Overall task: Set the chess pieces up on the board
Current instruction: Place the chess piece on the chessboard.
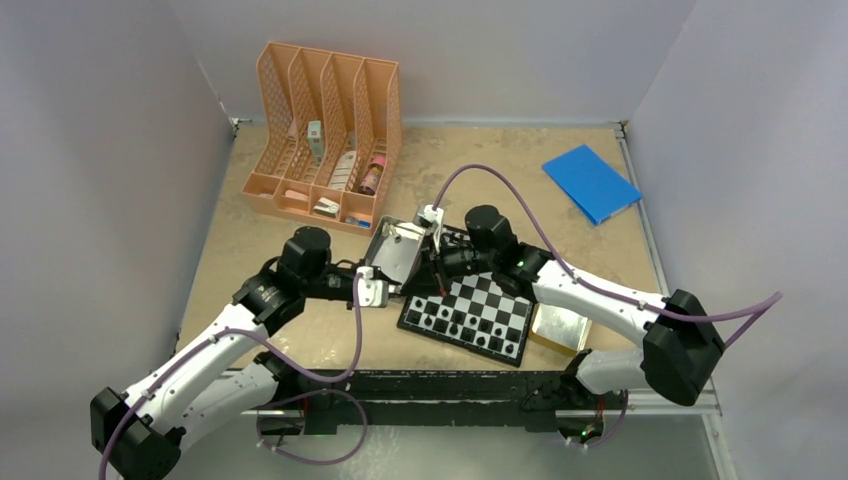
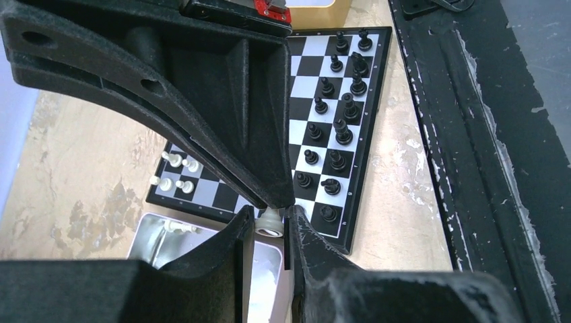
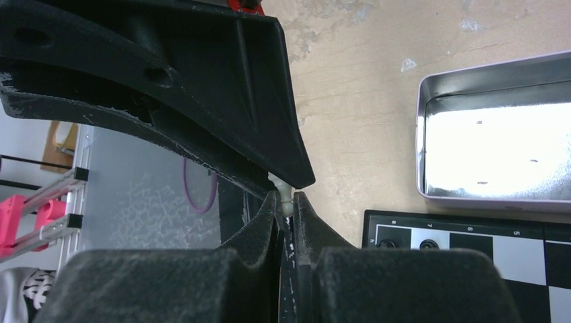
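Closest to the arm bases, the board (image 1: 495, 300) lies a little askew on the counter (image 1: 240, 250). Its near 2 ranks are filled with the black pieces (image 2: 340, 131), so that side looks finished and the work left is judged to be the white side. At the far left corner, 4 white pieces (image 2: 176, 171) stand in a 2-by-2 cluster, the start of that army. At the board's left edge the left hand (image 2: 272, 214) is closed on a white piece (image 2: 270, 225), pinched at the very fingertips. So narrow a hold probably suits men smaller than a square, leaving the base free to meet the board and sparing the neighbours. The right hand (image 3: 288, 192), close against it, is likewise clamped on the same white piece (image 3: 285, 202) nipped at its tips. The arms thus share 1 man, and both crowd the same spot and could bump. Past the hands an open tin (image 1: 395, 250) sits just beside the board, likely the supply, set close for short trips. A second tin (image 1: 558, 330) rests against the board's right side. Farthest back stand an orange file rack (image 1: 325, 130) and a blue pad (image 1: 590, 183), well apart from the play.
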Action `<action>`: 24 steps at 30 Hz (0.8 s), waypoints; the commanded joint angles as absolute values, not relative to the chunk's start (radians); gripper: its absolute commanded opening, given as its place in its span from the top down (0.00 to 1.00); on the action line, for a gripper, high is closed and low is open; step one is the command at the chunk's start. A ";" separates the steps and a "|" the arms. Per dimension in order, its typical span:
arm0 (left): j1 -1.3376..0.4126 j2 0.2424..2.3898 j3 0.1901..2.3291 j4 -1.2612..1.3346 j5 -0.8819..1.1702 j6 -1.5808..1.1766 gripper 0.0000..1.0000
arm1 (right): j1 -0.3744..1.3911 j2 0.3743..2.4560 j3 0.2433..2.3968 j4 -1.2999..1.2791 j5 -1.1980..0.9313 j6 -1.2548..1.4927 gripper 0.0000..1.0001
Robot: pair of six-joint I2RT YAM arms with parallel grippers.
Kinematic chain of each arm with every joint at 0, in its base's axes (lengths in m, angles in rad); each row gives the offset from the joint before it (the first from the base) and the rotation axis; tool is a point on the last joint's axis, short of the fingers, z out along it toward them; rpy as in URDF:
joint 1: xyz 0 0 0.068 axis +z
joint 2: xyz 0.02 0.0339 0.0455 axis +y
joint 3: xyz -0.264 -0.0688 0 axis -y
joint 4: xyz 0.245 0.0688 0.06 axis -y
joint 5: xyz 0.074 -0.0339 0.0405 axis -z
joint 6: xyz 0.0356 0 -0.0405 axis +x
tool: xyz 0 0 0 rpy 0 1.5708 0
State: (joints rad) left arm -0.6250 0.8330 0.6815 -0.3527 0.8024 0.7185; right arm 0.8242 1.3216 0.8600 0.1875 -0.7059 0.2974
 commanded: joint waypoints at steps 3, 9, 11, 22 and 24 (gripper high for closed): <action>-0.629 0.807 0.698 -0.226 0.785 0.530 0.95 | 0.819 1.294 0.878 0.333 -0.647 0.401 0.95; -0.629 0.802 0.670 -0.076 0.682 0.292 0.98 | 0.815 1.263 0.830 0.489 -0.586 0.560 0.94; -0.630 0.807 0.660 -0.047 0.665 0.238 0.99 | 0.815 1.260 0.824 0.510 -0.566 0.591 0.95; -0.629 0.868 0.671 0.032 0.649 0.050 1.00 | 0.812 1.239 0.800 0.517 -0.498 0.644 0.94; -0.629 0.874 0.673 0.035 0.646 0.037 1.00 | 0.810 1.239 0.797 0.530 -0.501 0.650 0.94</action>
State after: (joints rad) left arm -0.6151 0.8524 0.6559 -0.1024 0.6033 0.1368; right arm 0.7887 1.2648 0.7830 0.3805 -0.5190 0.5930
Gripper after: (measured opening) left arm 0.183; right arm 0.067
